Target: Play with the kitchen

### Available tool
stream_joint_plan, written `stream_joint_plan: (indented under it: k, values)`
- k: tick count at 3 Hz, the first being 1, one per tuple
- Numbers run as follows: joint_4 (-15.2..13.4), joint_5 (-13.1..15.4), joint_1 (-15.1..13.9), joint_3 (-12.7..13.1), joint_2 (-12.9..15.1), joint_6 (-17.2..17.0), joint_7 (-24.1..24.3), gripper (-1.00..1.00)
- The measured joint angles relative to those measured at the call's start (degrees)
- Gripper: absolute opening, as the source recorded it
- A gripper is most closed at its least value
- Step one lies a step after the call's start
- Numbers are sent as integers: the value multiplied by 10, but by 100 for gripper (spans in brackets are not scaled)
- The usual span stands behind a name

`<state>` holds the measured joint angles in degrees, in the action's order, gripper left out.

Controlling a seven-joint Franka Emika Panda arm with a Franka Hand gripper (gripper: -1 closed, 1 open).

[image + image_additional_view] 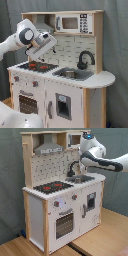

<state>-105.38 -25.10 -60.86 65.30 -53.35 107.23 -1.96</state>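
Note:
The kitchen [75, 95] is a tall white and light-wood toy with a pegboard back. In the first exterior view it has a black stovetop with red burners [38, 66], a sink [73, 74], a black faucet [85, 60], a microwave [73, 23], a grey hood [45, 26] and an oven door [27, 102]. My gripper [50, 47] hangs tilted in the air in front of the kitchen, touching nothing. In the second exterior view my arm [95, 153] reaches in from the right in front of the faucet [74, 168] and sink [83, 178].
A grey curtain hangs behind the kitchen in both exterior views. A white rounded shape [17, 120] fills the first exterior view's lower left corner. The kitchen stands on a wooden surface [100, 240]. Knobs [58, 204] sit above the oven door [64, 223].

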Motion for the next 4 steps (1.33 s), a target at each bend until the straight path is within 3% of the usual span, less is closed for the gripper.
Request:
stream_joint_plan:
  k: [2, 4]
  values:
    - [9, 0, -58, 38, 70, 0, -66, 100]
    - [10, 0, -133, 116, 121, 1, -88, 100]
